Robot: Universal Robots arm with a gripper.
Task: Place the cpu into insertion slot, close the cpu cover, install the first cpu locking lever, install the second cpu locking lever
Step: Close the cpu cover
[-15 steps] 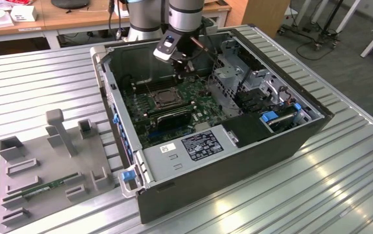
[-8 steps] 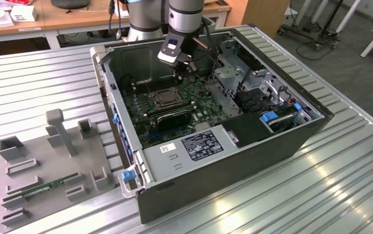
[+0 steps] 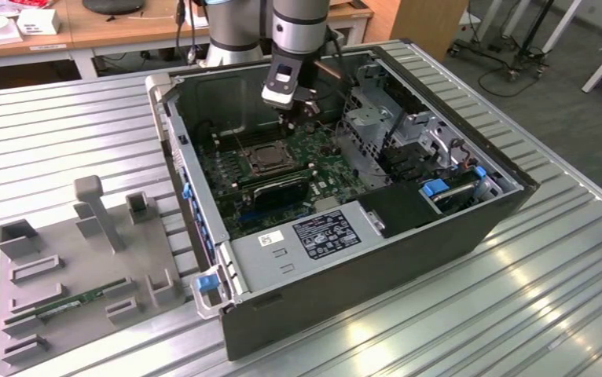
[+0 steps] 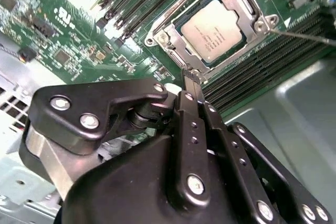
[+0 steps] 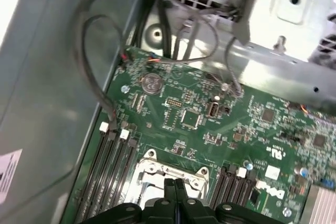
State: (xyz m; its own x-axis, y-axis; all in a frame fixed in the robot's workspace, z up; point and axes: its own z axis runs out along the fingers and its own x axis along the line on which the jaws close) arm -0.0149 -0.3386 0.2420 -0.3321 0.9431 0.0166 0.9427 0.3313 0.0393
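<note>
The cpu (image 4: 215,27), a silver-tan square, lies in the insertion slot (image 3: 262,161) on the green board inside the open computer case. The silver cpu cover (image 4: 242,3) lies flat around it, its cut-out showing the chip face. A thin metal lever rod (image 4: 304,36) sticks out from one corner of the socket. My gripper (image 4: 190,73) is shut with nothing between its fingers. It hovers just over the socket frame's edge, beside the chip. In the first wrist view the gripper (image 5: 176,184) stands over the frame (image 5: 157,169). The exterior view has the gripper (image 3: 303,126) low inside the case.
Black memory slots (image 4: 142,1) run on both sides of the socket. Loose cables (image 5: 94,51) and a metal drive cage (image 3: 369,118) crowd the case near the arm. A power supply (image 3: 317,232) fills the near end. A grey fixture (image 3: 81,267) stands on the slatted table.
</note>
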